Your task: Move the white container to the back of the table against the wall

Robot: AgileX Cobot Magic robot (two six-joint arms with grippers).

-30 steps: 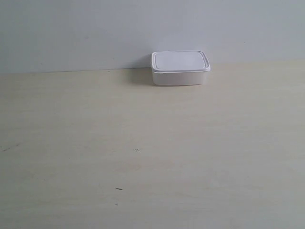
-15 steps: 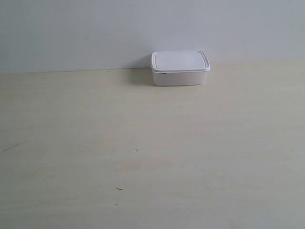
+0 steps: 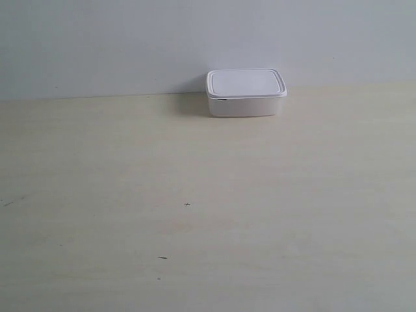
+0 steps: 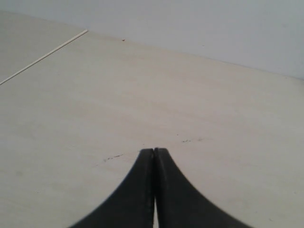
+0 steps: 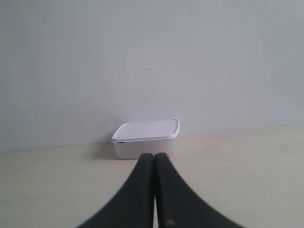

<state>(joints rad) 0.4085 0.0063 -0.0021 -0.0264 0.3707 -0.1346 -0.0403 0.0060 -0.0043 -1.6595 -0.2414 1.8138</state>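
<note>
The white container sits at the back of the bench, against the wall (lid on). My right tool, pressed together, faces it without touching. My left tool is likewise pressed together.

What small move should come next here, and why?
Likely just hold both arms off: the white container already sits at the back of the table, seemingly against the wall, and the left gripper and right gripper are shut, holding nothing.
</note>
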